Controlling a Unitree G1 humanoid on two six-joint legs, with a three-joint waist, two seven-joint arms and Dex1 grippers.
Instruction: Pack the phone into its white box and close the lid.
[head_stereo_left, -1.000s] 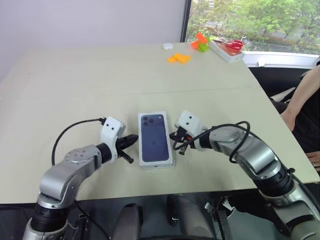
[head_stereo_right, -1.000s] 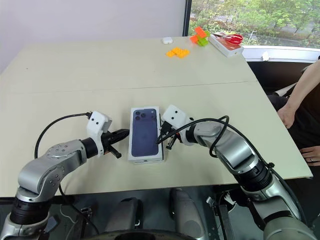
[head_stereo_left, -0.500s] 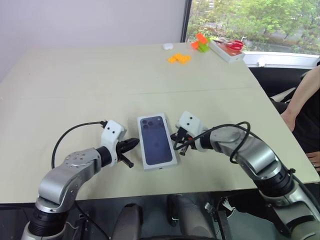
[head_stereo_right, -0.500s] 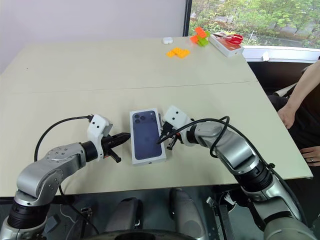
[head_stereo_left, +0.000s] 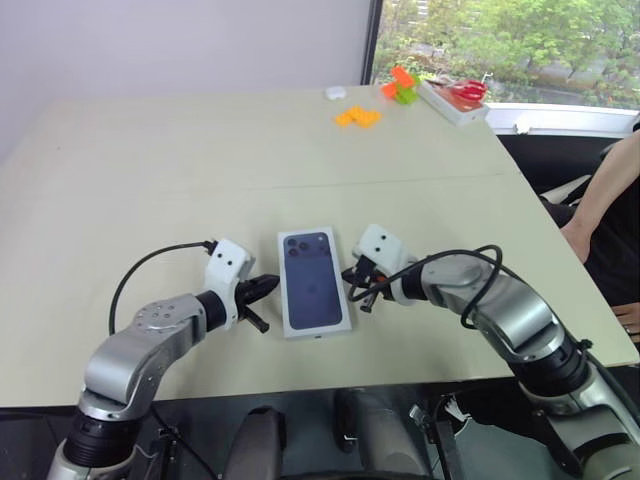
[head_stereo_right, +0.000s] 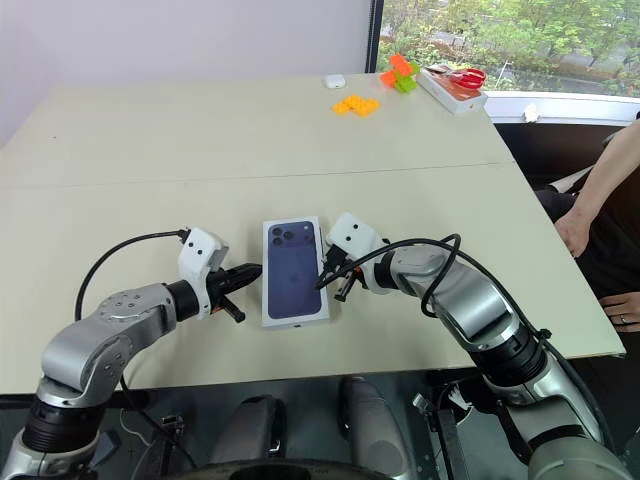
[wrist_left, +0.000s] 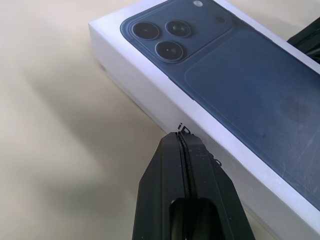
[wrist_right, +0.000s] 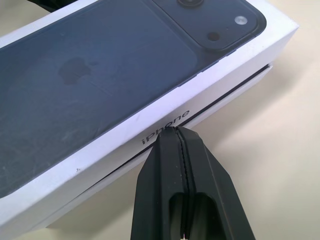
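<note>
The lid (head_stereo_left: 313, 282), printed with a dark blue phone, sits on the white box (wrist_right: 235, 92) near the front edge of the pale table (head_stereo_left: 200, 150), lying flat with its camera print toward the far end. In the right wrist view a thin dark seam runs along the side where the lid's lower edge meets the box, so the lid is on but the tray rim shows beneath it. The phone itself cannot be seen. The left tool (head_stereo_left: 268, 286) has its two black fingers pressed together, holding nothing, its tip at the lid's left long side, touching or just short of it. The right tool (head_stereo_left: 355, 279) is likewise closed and empty, its tip against the right long side by the printed lettering. The two tools flank the box from opposite sides. At the far right corner of the table lie orange pieces (head_stereo_left: 357, 117), an orange and green toy (head_stereo_left: 401, 85), a small white object (head_stereo_left: 334, 92) and a flat white box with red on it (head_stereo_left: 455, 98). A person's arm (head_stereo_left: 600, 195) shows beyond the right edge of the table.
</note>
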